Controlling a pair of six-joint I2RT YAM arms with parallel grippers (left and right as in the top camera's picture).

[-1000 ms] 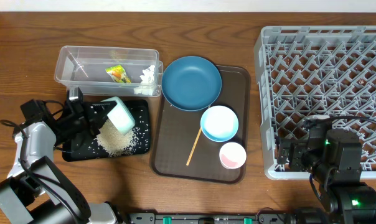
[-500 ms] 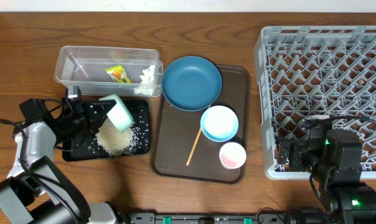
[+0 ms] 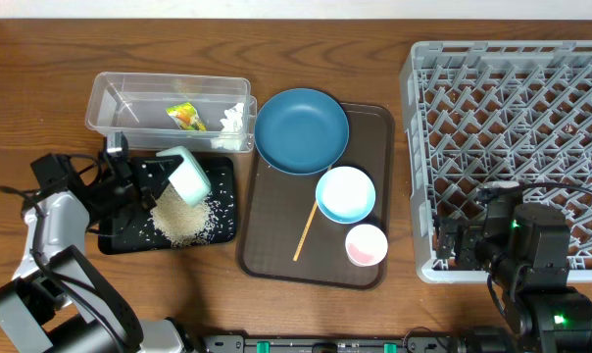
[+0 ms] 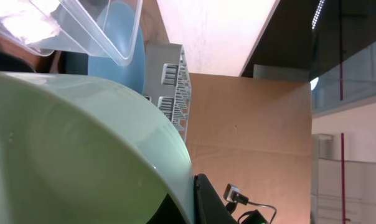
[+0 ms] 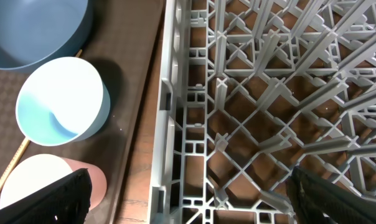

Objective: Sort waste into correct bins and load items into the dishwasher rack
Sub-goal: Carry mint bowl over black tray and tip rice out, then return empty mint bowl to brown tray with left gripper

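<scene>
My left gripper (image 3: 149, 181) is shut on the pale green bowl (image 3: 186, 176) and holds it tipped on its side over the black tray (image 3: 120, 233). A heap of white rice (image 3: 185, 222) lies in that tray under the bowl. The green bowl (image 4: 70, 149) fills the lower left of the left wrist view. The clear tub (image 3: 129, 103) holds the yellow-orange wrapper (image 3: 186, 117) and white tissue (image 3: 236, 118). The dark blue dish (image 3: 301, 129), light blue bowl (image 3: 345, 193), white cup (image 3: 366, 244) and chopstick (image 3: 307, 231) lie on the brown tray (image 3: 374, 127). My right gripper (image 5: 188, 199) is open over the grey rack's (image 3: 512, 118) front left corner.
The wooden table edge runs along the front. The rack (image 5: 256, 93) is close against the brown tray's right side (image 5: 141, 124). The clear tub touches the black tray's far edge. My right arm's body (image 3: 531, 255) covers the rack's front edge.
The green bowl has stayed in about the same place, still tipped. The rice heap stays put. The right arm has not moved.
</scene>
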